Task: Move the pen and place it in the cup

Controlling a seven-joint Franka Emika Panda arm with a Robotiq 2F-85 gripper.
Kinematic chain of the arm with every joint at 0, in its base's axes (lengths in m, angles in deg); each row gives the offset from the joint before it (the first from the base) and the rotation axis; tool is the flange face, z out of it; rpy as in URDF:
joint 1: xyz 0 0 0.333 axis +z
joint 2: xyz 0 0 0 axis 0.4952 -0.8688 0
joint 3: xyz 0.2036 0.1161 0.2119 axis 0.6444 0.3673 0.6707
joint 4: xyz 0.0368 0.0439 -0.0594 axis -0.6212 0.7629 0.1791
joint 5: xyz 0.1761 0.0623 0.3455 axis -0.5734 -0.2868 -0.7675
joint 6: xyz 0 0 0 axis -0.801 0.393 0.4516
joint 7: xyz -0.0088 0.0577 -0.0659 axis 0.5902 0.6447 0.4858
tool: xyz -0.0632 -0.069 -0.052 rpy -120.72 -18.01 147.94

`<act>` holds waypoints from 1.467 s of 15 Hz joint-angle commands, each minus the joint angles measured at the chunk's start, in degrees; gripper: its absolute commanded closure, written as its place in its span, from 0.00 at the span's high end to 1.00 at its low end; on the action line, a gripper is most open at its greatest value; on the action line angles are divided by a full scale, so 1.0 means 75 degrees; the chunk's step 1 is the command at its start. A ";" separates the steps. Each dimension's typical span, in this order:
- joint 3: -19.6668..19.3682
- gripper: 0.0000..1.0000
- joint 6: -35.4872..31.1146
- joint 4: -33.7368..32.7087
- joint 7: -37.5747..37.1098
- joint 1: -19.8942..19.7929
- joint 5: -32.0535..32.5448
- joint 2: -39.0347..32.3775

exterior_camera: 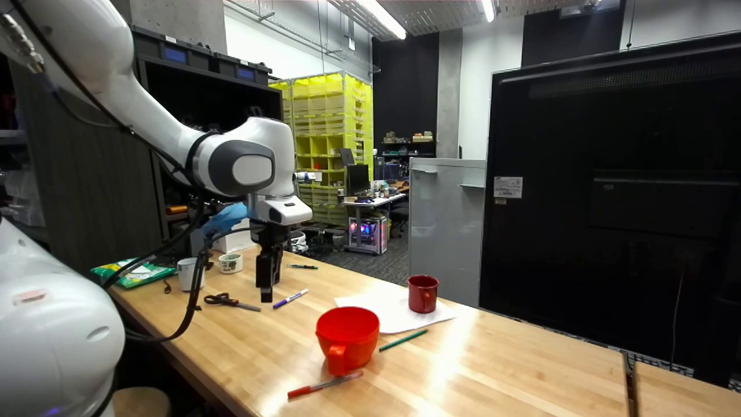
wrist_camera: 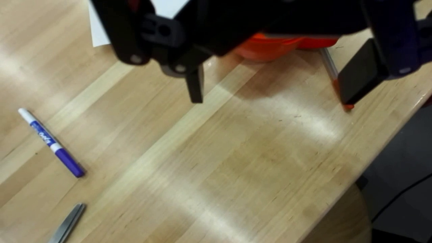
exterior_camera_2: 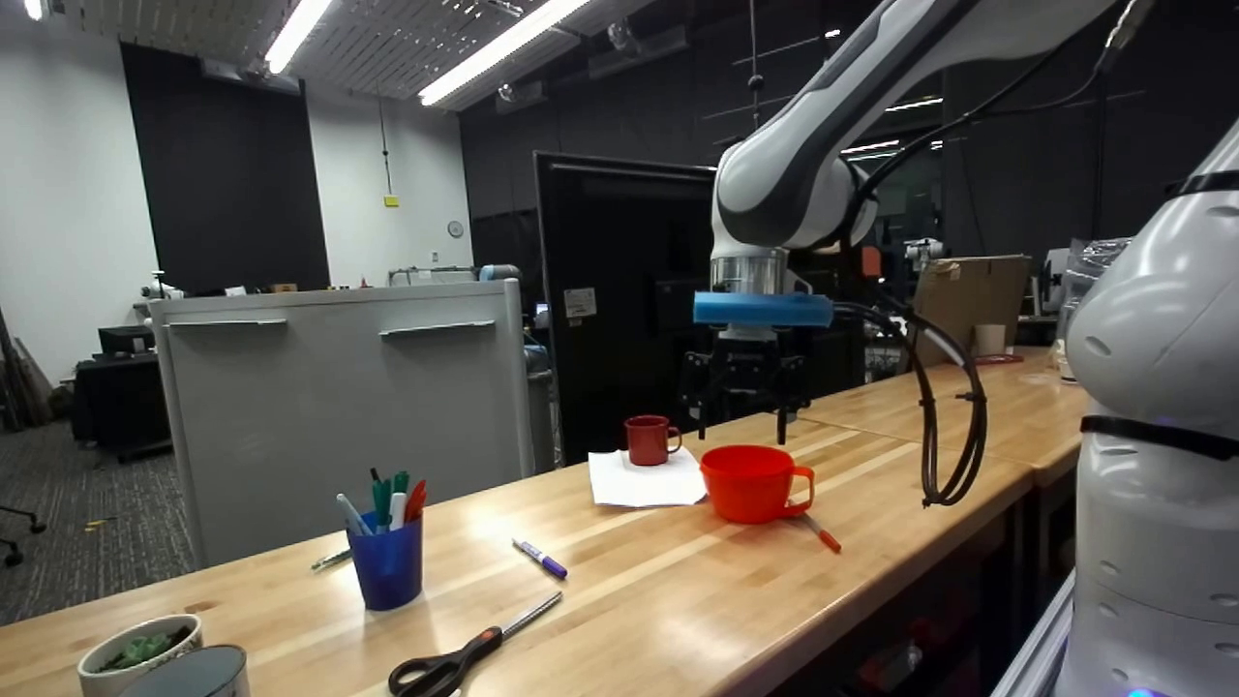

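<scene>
The thin reddish pen (exterior_camera: 325, 385) lies on the table beside the large red-orange handled cup (exterior_camera: 347, 336). Both also show in an exterior view, the pen (exterior_camera_2: 825, 537) partly behind the cup (exterior_camera_2: 747, 484). In the wrist view the pen (wrist_camera: 329, 64) is partly covered by a finger, and the large cup (wrist_camera: 265, 51) is partly hidden by the gripper. A smaller dark red mug (exterior_camera: 423, 296) stands on white paper. A blue cup (exterior_camera_2: 390, 569) holds several pens. My gripper (exterior_camera_2: 742, 431) is open and empty above the table, apart from the pen; it also shows from the side (exterior_camera: 268, 286).
A green pen (exterior_camera: 403, 340) lies beside the large cup. A purple marker (exterior_camera_2: 540, 560) and scissors (exterior_camera_2: 474, 651) lie on the table. A potted plant (exterior_camera_2: 140, 647) and a grey-white mug (exterior_camera: 190, 274) stand near the table's end. White paper (exterior_camera_2: 629, 489) lies under the mug.
</scene>
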 commanded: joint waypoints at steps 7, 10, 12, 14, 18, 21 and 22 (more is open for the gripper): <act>-0.0387 1.00 -0.0466 -0.0060 0.0692 -0.0478 0.0774 -0.0371; -0.0860 1.00 -0.0310 -0.0172 0.1507 -0.0793 0.1068 -0.0717; -0.1245 1.00 0.0301 -0.0407 0.2407 -0.0936 0.1188 -0.0979; -0.1557 1.00 0.1065 -0.0710 0.3355 -0.1142 0.1423 -0.1241; -0.1991 1.00 0.1889 -0.1151 0.4554 -0.1495 0.2067 -0.1675; -0.2062 1.00 0.1702 -0.1043 0.4493 -0.1505 0.1911 -0.1599; -0.2105 1.00 0.1719 -0.1099 0.4567 -0.1521 0.1912 -0.1677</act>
